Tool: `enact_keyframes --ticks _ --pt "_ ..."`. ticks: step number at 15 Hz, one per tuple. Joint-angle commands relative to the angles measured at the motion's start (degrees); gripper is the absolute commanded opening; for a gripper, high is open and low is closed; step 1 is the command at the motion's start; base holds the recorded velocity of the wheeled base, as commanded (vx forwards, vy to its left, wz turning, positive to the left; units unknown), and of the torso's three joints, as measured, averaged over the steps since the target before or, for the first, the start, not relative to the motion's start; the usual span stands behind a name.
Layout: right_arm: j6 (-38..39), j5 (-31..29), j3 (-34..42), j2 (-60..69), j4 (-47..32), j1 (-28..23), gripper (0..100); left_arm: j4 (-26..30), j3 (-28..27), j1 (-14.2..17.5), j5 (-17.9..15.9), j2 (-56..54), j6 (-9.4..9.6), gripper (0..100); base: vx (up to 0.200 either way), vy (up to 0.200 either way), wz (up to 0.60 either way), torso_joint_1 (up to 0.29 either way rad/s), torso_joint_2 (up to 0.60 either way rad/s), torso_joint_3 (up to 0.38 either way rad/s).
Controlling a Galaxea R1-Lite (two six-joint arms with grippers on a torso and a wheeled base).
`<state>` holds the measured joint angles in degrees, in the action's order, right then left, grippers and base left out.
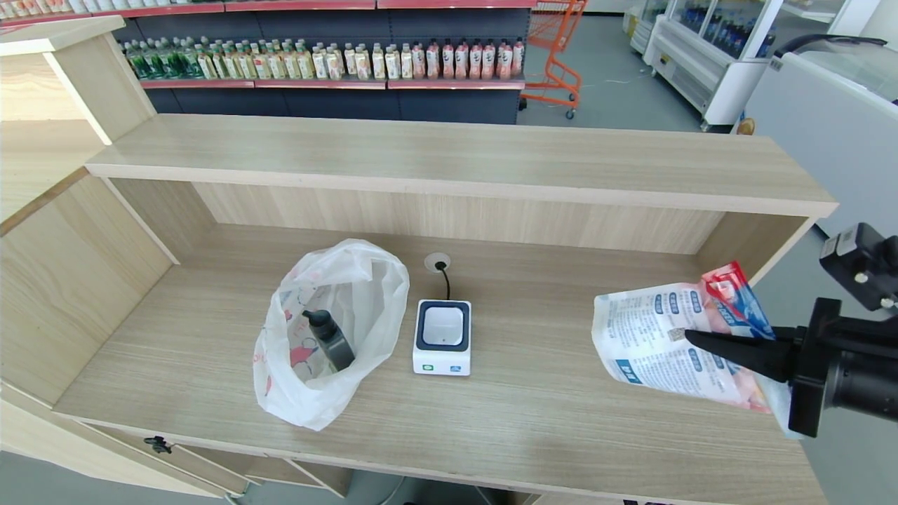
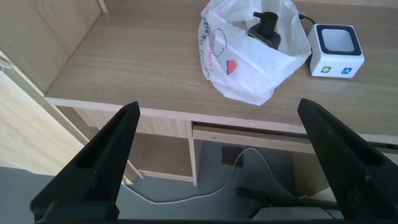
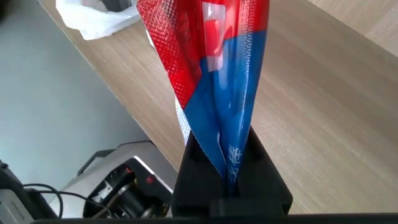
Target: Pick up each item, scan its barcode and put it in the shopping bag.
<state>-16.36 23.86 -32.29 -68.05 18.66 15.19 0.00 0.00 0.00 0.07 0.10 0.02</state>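
In rt end effector (image 1: 690, 336): red/blue/wht pouch (image 1: 645, 333).

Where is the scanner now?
In the head view the scanner sits on the counter, just right of the bag and well left of the pouch.

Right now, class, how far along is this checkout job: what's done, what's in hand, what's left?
Done: a dark pump bottle sits in the white shopping bag. In hand: the right gripper is shut on a red-and-blue-topped pouch at the counter's right end, right of the barcode scanner. Remaining: scan the pouch and bag it. The left gripper hangs open and empty by the counter's front edge.
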Motion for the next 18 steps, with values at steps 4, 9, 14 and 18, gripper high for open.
enact_keyframes --ticks 4,9,14,18 --pt "8.4 1.9 0.0 2.0 0.0 -0.2 0 0.0 0.0 0.0 0.0 0.0 0.15 100 0.0 0.2 0.0 0.004 0.0 0.002" --pt "8.4 1.8 -0.1 1.5 0.0 -0.3 0 0.0 0.0 0.0 0.0 0.0 0.15 100 0.0 0.2 0.0 0.001 0.0 0.002" --pt "8.5 2.0 -0.1 1.4 0.0 -0.4 0 0.0 0.0 0.0 0.0 0.0 -0.02 100 0.0 0.16 0.0 0.002 0.0 0.002" --pt "8.4 1.0 0.7 1.2 -0.1 -0.6 0 0.0 0.0 0.0 0.0 0.0 0.24 100 0.05 0.0 0.0 0.001 0.0 0.001"
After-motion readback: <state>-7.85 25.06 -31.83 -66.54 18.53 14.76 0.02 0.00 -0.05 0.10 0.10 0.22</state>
